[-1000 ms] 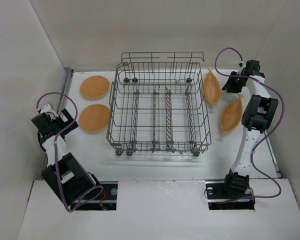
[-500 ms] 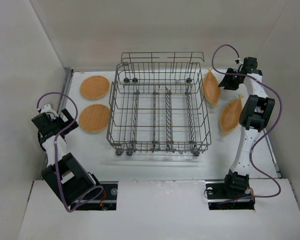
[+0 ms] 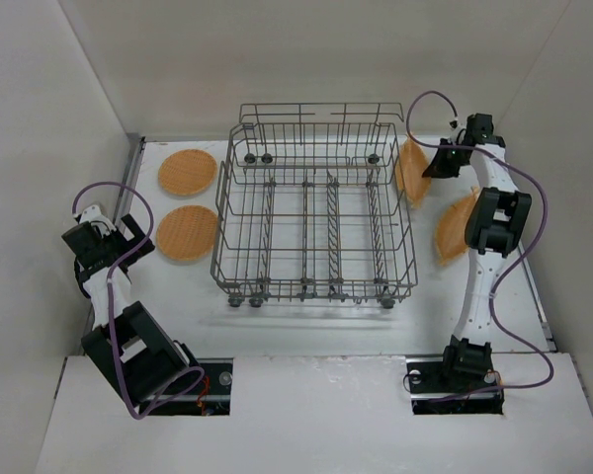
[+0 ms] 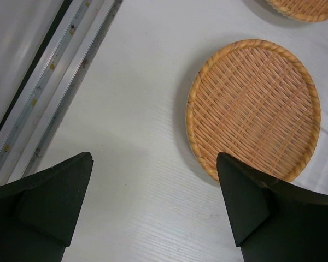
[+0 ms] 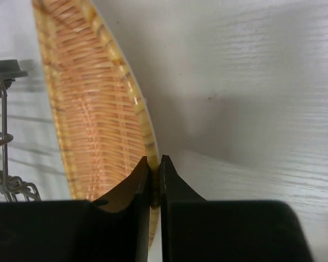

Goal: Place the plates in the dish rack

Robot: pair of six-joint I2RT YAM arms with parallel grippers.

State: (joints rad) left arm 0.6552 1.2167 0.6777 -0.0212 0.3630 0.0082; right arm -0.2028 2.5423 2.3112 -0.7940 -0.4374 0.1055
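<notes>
right fingers [image 5: 177, 191] clamped on rim of tilted woven plate [image 5: 93, 109] just beside dish rack [image 3: 316, 281] | left fingers [image 4: 49, 191] apart above table [image 4: 136, 109], near flat woven plate [image 4: 254, 109]

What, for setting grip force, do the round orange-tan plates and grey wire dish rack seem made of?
Round orange-tan plates: woven strips, likely bamboo or rattan, matte; the basket weave and wrapped rim show. Grey wire dish rack: thin metal wire, probably coated, dull grey.

White table [image 3: 306, 331], grainy top; alu rail [image 4: 54, 82] along its L edge; plain white walls [image 3: 277, 59] around.
</notes>
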